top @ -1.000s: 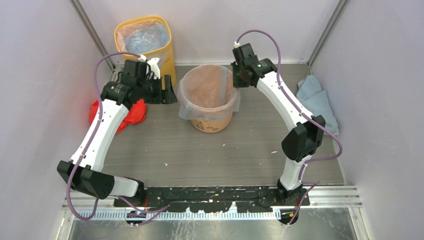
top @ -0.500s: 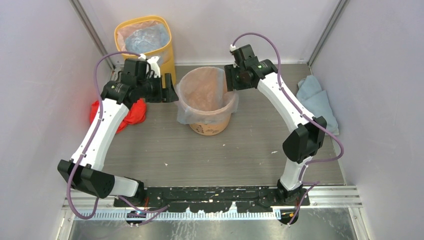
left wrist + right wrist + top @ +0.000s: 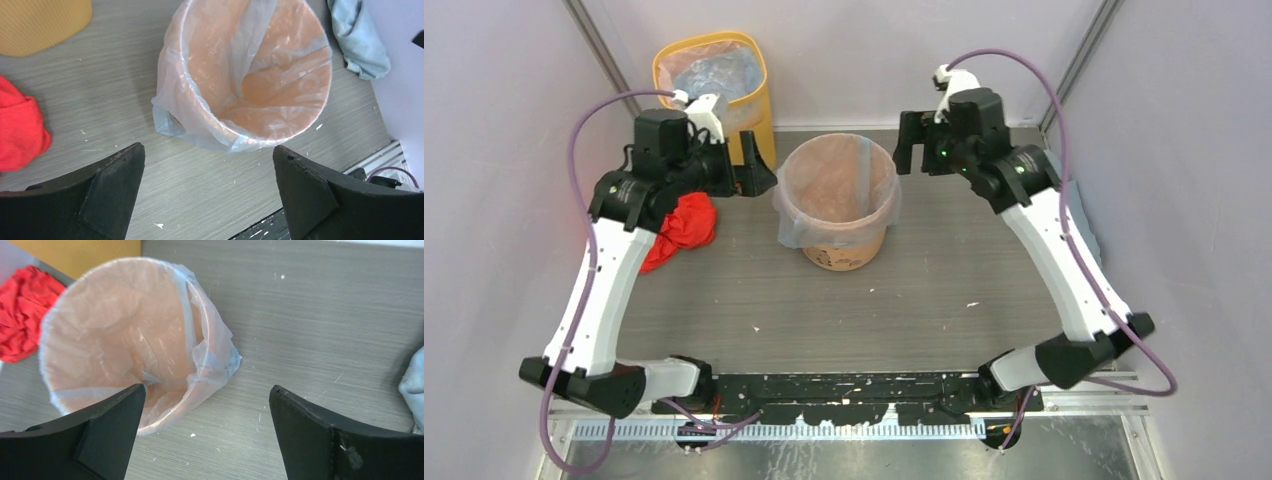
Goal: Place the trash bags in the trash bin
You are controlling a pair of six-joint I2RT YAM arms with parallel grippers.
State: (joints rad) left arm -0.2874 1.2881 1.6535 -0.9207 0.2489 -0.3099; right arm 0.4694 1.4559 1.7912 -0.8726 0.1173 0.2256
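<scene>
beside the trash bin (image 3: 864, 245), left end effector (image 3: 757, 170) and right end effector (image 3: 906, 145) have just spread, empty and backed off; trash bag (image 3: 834, 180) lines it, so placement looks done.

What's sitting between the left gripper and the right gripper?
The orange trash bin, lined with a clear bag, stands between the left gripper and the right gripper, both open. The top external view shows it.

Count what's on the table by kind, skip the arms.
Bins: 2 (orange trash bin, yellow bin)
Plastic bags: 2 (clear bag lining the orange one, bluish bag in the yellow)
Cloths: 2 (red cloth, blue cloth)
Total: 6
</scene>
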